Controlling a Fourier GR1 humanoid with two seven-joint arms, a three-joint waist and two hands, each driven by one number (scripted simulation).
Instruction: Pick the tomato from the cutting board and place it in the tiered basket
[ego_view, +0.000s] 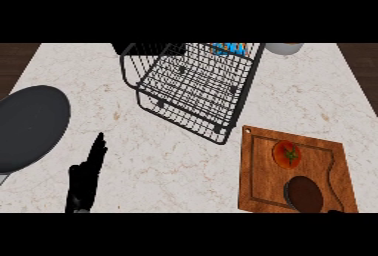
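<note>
A red tomato (287, 154) with a green stem lies on the far part of the wooden cutting board (258, 190) at the lower right. A dark brown round item lies on the board's near part, just short of the tomato and apart from it. The black wire tiered basket (196, 90) stands at the back centre, its near corner close to the board's far left corner. My left hand (88, 172) rests open at the lower left, fingers straight and pointing away, holding nothing.
A large dark grey round pan (29, 127) lies at the left edge. Behind the basket sit a blue item (227, 48) and a white vessel (284, 47). Bare marble counter (170, 165) lies between my left hand and the board.
</note>
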